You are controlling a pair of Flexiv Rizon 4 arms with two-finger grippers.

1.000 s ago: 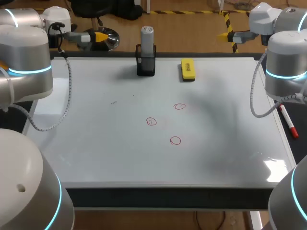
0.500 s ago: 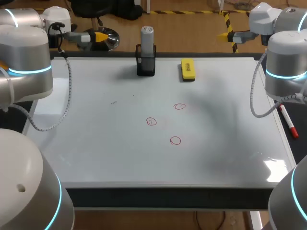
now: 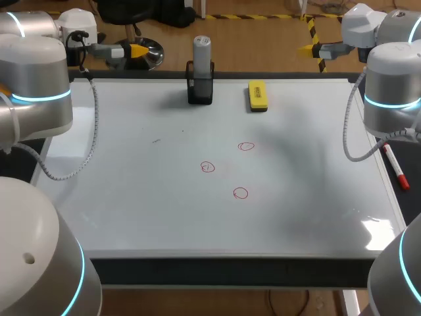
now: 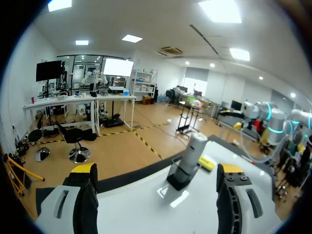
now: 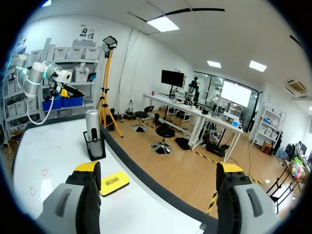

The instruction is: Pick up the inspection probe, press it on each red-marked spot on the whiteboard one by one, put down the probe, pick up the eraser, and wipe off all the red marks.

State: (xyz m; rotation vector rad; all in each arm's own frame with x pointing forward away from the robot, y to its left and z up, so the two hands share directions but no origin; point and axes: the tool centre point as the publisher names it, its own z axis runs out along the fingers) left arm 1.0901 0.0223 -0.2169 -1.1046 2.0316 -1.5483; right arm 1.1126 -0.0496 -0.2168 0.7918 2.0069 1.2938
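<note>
Whiteboard [image 3: 131, 197] covers the tabletop. At its far edge the inspection probe [image 3: 202, 52] stands upright in a black holder [image 3: 200, 89], with the yellow eraser [image 3: 258, 95] near it and three red marks [image 3: 241, 193] mid-board. The arms sit at the far corners, left end effector [image 3: 139, 50] and right end effector [image 3: 304, 48] wide open, empty, well apart from the probe.

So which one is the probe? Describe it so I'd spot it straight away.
Look at the big whiteboard and follow it to its far edge, near the middle. There a black holder stands, and the probe is the grey cylinder upright in it. The eraser beside it is yellow and lies flat, so only the probe stands tall.
</note>
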